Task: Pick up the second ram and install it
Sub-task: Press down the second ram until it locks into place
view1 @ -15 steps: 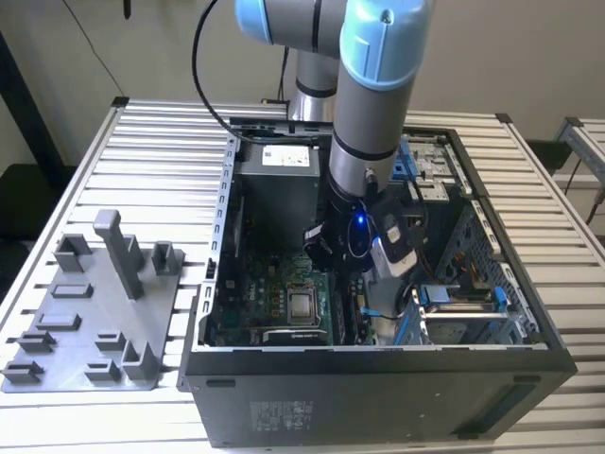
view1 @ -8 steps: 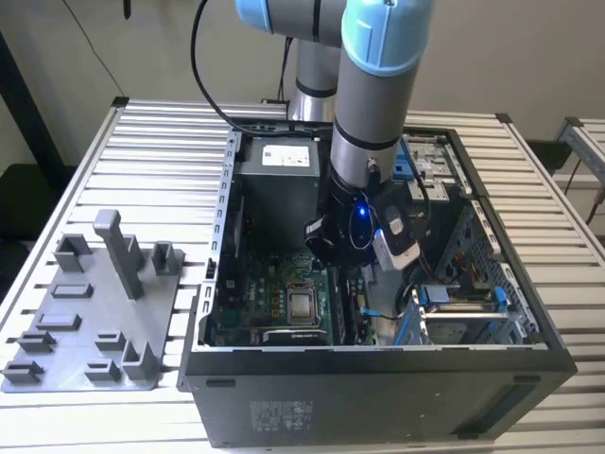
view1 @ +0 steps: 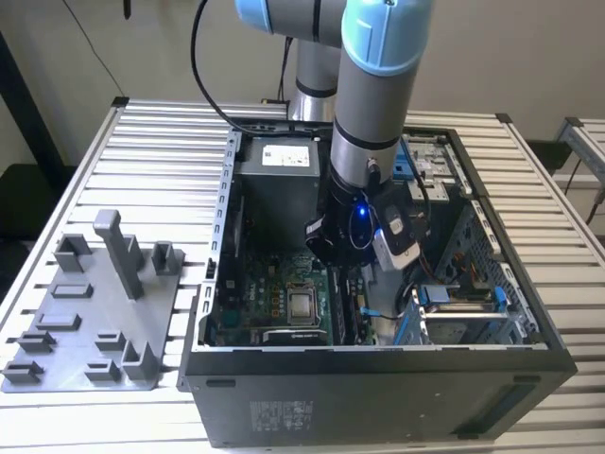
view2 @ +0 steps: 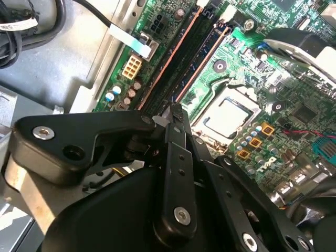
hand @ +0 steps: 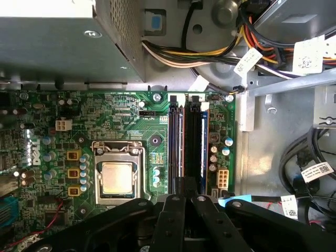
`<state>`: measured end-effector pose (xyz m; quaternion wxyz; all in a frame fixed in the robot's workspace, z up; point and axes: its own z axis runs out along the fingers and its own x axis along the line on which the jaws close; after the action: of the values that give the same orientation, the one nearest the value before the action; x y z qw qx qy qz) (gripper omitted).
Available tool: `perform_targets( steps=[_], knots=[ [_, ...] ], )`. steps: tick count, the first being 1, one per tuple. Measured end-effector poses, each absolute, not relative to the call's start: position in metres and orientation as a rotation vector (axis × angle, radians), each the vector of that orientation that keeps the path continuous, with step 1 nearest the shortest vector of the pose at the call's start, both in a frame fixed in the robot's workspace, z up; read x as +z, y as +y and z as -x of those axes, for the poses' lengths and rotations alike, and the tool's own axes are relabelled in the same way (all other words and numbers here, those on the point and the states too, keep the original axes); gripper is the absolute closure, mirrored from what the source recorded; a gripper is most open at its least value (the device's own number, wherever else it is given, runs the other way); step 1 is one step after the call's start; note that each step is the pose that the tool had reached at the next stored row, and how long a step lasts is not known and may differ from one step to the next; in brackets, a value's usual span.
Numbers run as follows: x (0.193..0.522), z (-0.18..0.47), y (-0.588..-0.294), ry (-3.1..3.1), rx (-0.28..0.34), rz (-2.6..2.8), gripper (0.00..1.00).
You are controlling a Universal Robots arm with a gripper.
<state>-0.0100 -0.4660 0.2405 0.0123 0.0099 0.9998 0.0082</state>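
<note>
Low in the middle of the first wrist view, the black two-fingered gripper [hand: 185, 186] reaches down to the green motherboard [hand: 131, 110]. It comes in just beside the square silver processor socket [hand: 116, 178]. In the second wrist view the jaws stand together, the two fingers [view2: 181, 157] converging to one narrow tip over the near end of the long memory slots.

From that tip toward the upper middle of the first wrist view runs a thin, flat, dark strip lying lengthwise in the slot line. I take this strip for the second ram [hand: 195, 142]. The closed tip sits right at its end, probably so that force goes straight down into the slot, not sideways. I cannot tell whether the tip pinches the board or only bears on its edge.

At the centre of the exterior view the arm stands nearly upright inside the open black tower computer case [view1: 378, 374], which suits a vertical push. The grey plastic parts fixture [view1: 85, 312] sits at lower left on the slatted metal table [view1: 151, 132].
</note>
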Motion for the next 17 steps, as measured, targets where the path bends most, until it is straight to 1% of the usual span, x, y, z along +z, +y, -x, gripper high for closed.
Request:
perform_targets(
  steps=[11,17],
  knots=[
    [0.2405,0.01,-0.466,3.117,0.026,-0.027,0.89],
    [0.2405,0.01,-0.466,3.116,0.028,0.107,0.89]
  ],
)
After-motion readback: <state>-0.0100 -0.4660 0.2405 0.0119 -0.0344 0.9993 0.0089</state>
